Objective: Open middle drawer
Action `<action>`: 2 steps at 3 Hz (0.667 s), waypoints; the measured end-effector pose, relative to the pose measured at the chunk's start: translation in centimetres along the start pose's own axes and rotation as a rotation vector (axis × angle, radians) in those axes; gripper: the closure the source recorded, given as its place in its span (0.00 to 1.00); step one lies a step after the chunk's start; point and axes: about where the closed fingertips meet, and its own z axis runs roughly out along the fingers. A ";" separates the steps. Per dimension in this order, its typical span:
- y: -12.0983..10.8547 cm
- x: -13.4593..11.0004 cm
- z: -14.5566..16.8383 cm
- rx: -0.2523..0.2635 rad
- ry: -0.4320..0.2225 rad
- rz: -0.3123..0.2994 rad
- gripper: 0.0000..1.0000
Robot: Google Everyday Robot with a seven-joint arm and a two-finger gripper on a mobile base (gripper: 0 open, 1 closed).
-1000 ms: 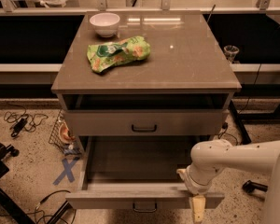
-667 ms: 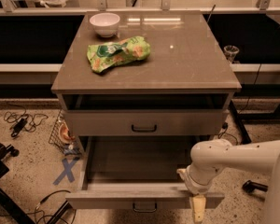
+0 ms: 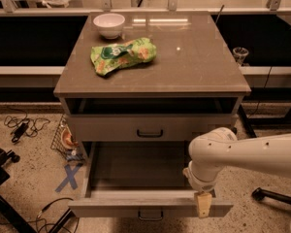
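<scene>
The middle drawer stands pulled far out of the grey-tan cabinet, and its inside holds nothing. Its small black bar handle shows at the bottom edge of the view. My gripper hangs at the end of the white arm, over the right end of the drawer's front panel. A tan part of it reaches down across the panel's top edge. Above, the taller-fronted top drawer sits closed with its own black handle.
On the cabinet top are a white bowl and a green snack bag. Cables and a wire basket lie on the floor to the left, beside blue tape. A dark chair base stands at the lower left.
</scene>
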 end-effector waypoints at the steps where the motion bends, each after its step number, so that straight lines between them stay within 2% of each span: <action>1: -1.8 0.2 -4.1 0.088 0.036 0.024 0.40; 2: -3.9 1.5 -6.4 0.180 0.020 0.050 0.64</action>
